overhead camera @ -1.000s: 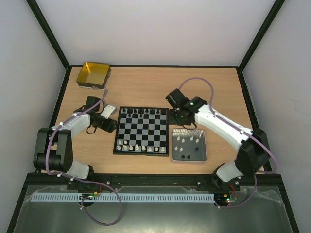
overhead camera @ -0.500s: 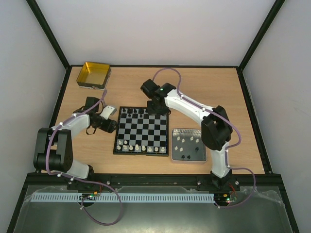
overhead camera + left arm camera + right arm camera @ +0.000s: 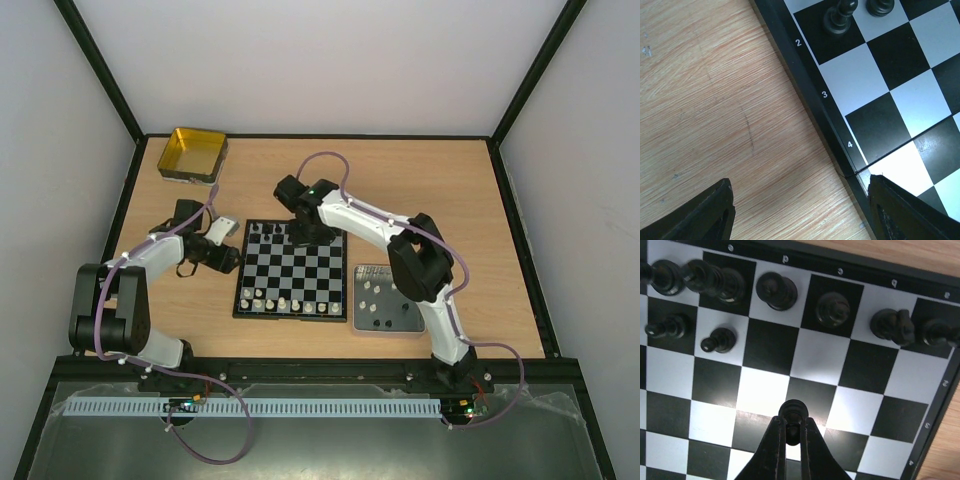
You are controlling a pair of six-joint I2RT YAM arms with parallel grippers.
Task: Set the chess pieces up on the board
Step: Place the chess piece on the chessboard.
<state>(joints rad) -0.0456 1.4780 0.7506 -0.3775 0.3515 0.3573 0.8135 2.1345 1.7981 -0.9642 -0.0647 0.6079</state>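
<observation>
Right end effector [image 3: 792,429] is clamped on an upright black pawn [image 3: 793,411] above the board [image 3: 300,275]. Empty pawn-row squares lie just beyond, toward the far edge of the bench [image 3: 440,190]. Left end effector [image 3: 801,210] hangs apart, empty, beside the board's left edge.

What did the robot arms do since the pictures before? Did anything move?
The right gripper swung left, from beside the grey tray to over the far rows of the board. It is now shut on a black pawn. The left gripper stayed open by the board's left edge. The tray, the yellow tin and the standing pieces look unmoved.
</observation>
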